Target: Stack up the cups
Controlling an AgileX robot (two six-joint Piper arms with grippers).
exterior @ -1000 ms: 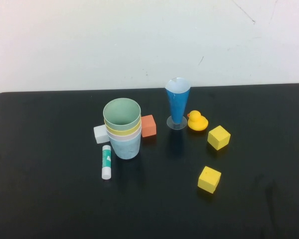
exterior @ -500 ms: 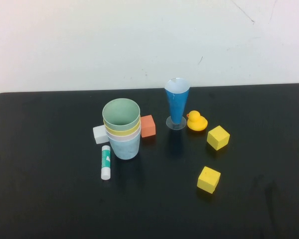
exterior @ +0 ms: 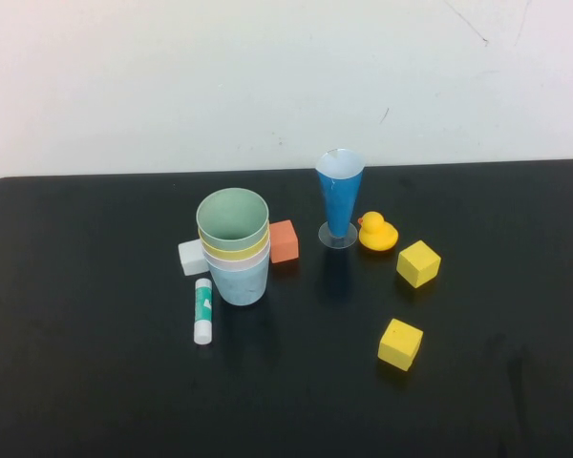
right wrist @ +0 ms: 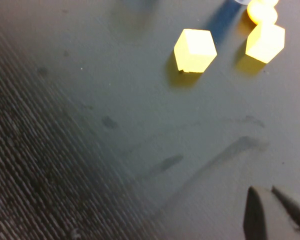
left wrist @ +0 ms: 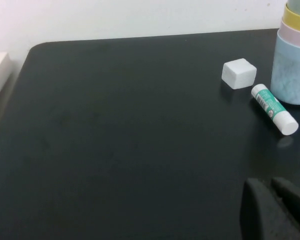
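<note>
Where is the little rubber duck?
In the high view the rubber duck sits right of centre, beside the blue cone glass, with a yellow cube near it.

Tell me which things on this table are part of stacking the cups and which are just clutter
Part of the job:
- nested cups: pale green cup on top, then yellow, pink, light blue cup at the bottom
- left tool and right tool, each seen only in its own wrist view, fingers together

Just lying about:
- blue cone glass
- rubber duck
- two yellow cubes
- orange block
- white block
- glue stick
</note>
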